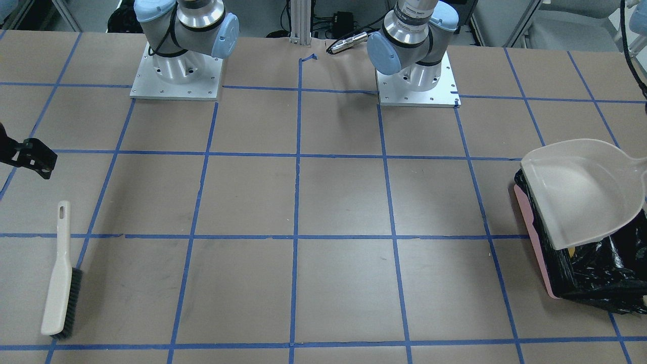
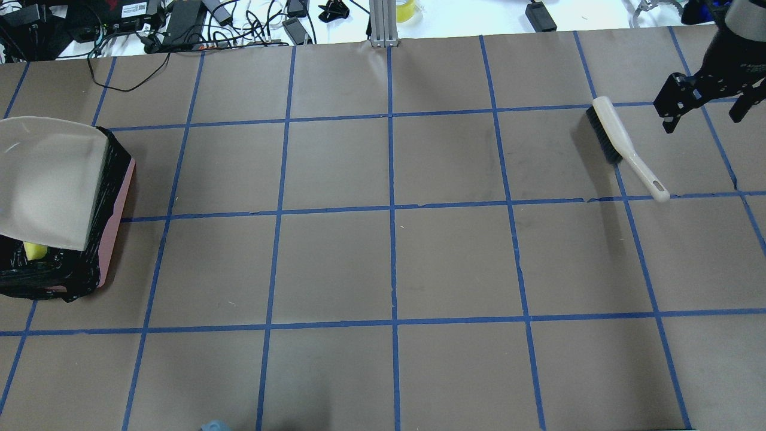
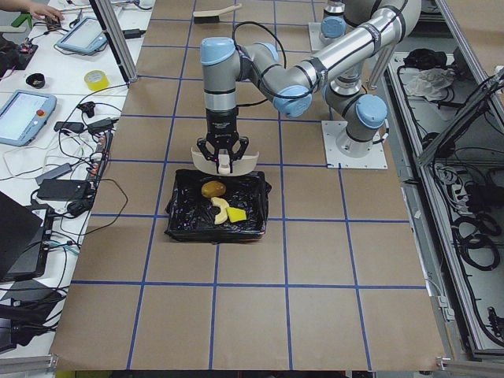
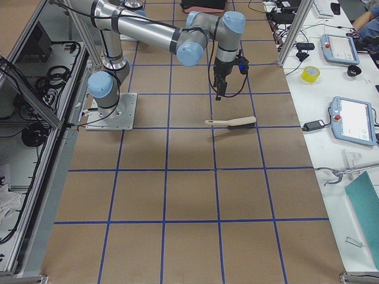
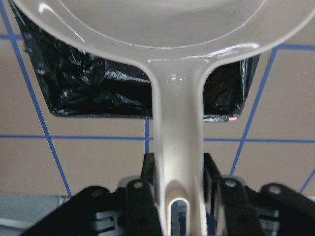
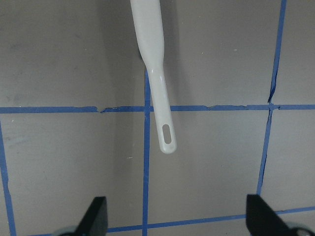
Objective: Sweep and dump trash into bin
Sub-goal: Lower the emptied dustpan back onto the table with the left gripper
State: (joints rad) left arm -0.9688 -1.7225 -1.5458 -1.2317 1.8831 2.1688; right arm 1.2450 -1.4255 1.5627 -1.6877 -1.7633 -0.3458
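Three trash pieces (image 3: 221,208) lie in the bin (image 3: 179,222), dustpan (image 1: 576,192) above

Three trash items (image 3: 220,207), one bin (image 2: 118,209), one dustpan (image 1: 581,192), one brush (image 1: 59,273).

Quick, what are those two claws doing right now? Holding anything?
Left gripper: shut on the dustpan handle.
Right gripper: open, empty, near the brush.

No text clear enough to read, white print on the left arm's dark band (image 1: 415,11) blurred, white label (image 2: 133,9) beyond the tabletop (image 2: 335,263) too small.
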